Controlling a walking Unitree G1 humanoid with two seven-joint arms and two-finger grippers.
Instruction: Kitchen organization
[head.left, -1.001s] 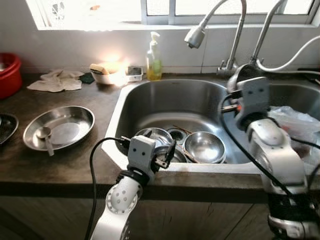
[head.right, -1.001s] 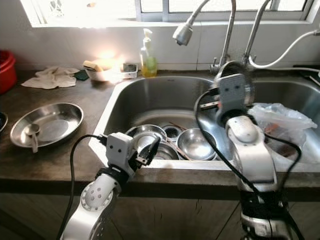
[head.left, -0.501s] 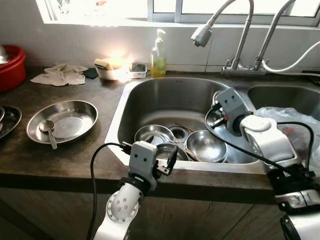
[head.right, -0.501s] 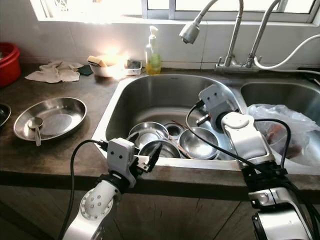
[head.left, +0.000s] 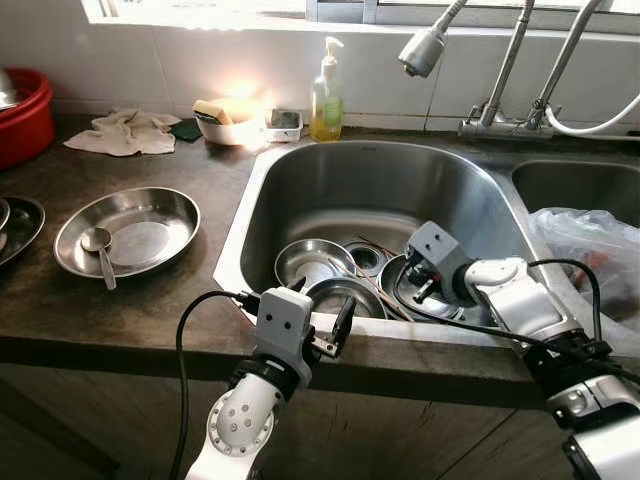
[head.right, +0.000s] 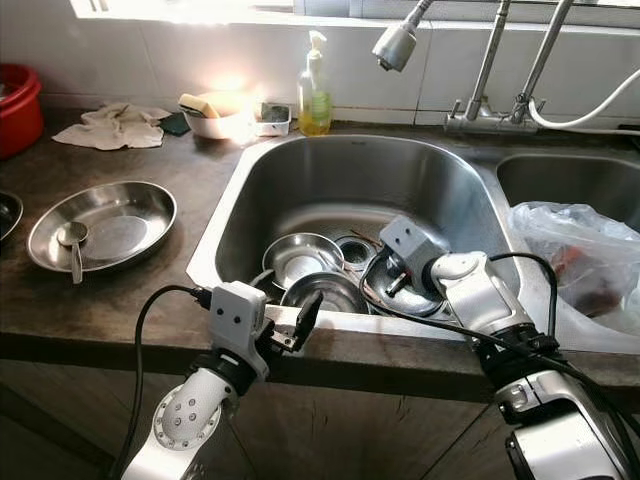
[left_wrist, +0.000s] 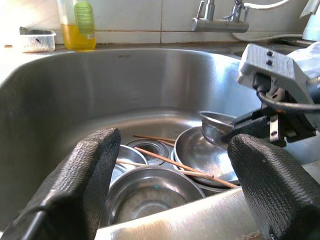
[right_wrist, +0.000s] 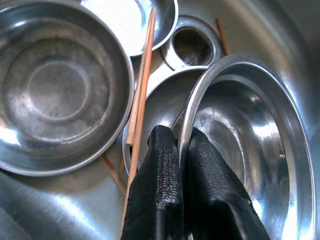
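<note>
The right gripper (right_wrist: 182, 165) is down in the sink (head.left: 340, 190), its two black fingers (right_wrist: 155, 190) pinched narrow on the rim of a small steel bowl (right_wrist: 250, 150): one finger sits outside the rim, the other inside. That bowl lies tilted over a larger bowl (left_wrist: 200, 155) near the drain (right_wrist: 190, 45). Two more steel bowls (right_wrist: 55, 90) lie beside it, with thin brown chopsticks (right_wrist: 142, 80) crossing between them.

The left gripper (left_wrist: 170, 190) hovers at the front edge of the sink, fingers spread wide and holding nothing, the bowls just beyond them.

In the head views the right wrist hides most of the held bowl. A soap bottle (head.left: 325, 90) stands behind the sink; its green label is too blurred to read. On the table (head.left: 150, 300) to the left, a steel plate (head.left: 150, 215) carries a spoon (head.left: 100, 250).
</note>
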